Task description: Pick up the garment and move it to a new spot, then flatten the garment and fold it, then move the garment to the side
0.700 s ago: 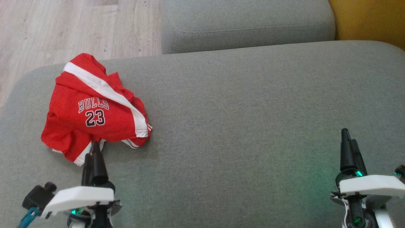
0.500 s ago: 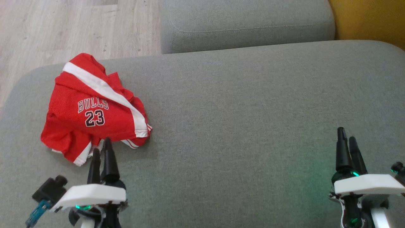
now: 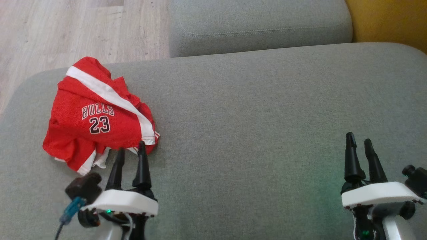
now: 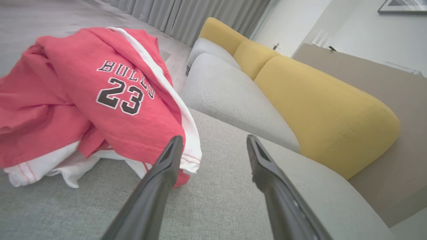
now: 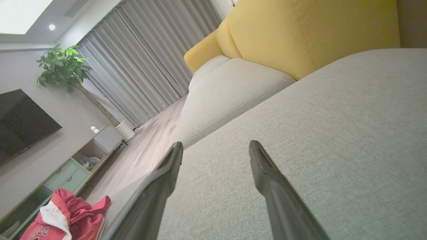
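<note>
- Head view had the red garment lying crumpled on the far left of the grey sofa seat, close to the edge by the wood floor. The "BULLS 23" print faced up, with a white stripe running across it.
- Left gripper sat right at the garment's near-right corner, jaws spread and nothing between them.
- Left wrist view put one finger's tip right in front of the red-and-white hem and the other over bare seat. Honestly couldn't tell if that first tip was touching the cloth or just beside it.
- Right gripper was way over on the right side of the seat, well apart from the garment. It was spread wide too, empty, with bare grey fabric under it.
- Right wrist view caught the garment down in its bottom-left corner, plus grey curtains, a plant and a dark TV in the room behind.
- Yellow backrest ran along behind the seat.
</note>
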`<state>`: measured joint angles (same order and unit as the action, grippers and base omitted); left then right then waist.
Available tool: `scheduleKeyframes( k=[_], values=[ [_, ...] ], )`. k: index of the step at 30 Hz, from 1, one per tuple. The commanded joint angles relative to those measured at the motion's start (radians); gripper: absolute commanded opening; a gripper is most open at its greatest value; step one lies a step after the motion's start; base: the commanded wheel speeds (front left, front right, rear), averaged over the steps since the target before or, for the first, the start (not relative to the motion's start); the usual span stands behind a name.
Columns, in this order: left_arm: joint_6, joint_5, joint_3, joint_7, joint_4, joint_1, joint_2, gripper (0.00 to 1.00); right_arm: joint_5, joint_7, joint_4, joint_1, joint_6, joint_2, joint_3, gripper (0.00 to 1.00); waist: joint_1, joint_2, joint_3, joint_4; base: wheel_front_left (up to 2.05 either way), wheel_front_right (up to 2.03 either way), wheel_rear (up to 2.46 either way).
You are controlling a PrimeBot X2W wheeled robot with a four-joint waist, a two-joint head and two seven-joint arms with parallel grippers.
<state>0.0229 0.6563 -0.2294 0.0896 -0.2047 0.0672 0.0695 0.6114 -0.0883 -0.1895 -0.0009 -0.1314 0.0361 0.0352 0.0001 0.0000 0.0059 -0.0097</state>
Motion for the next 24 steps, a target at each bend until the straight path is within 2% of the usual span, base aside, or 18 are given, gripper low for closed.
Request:
scheduleKeyframes(
  k=[1,24],
  values=[
    [-0.008,-0.034,0.003,0.011,0.028,0.057,0.014,1.0,-0.037,-0.014,0.037,-0.046,0.0,0.009,-0.019,1.0,0.0,0.0,0.0,0.0,0.0,0.0,0.0],
    [-0.159,-0.38,-0.192,0.083,-0.094,0.137,0.073,1.0,-0.41,-0.085,0.061,-0.047,0.001,0.011,-0.055,1.0,0.0,0.0,-0.006,-0.005,0.0,0.0,0.0]
  ],
)
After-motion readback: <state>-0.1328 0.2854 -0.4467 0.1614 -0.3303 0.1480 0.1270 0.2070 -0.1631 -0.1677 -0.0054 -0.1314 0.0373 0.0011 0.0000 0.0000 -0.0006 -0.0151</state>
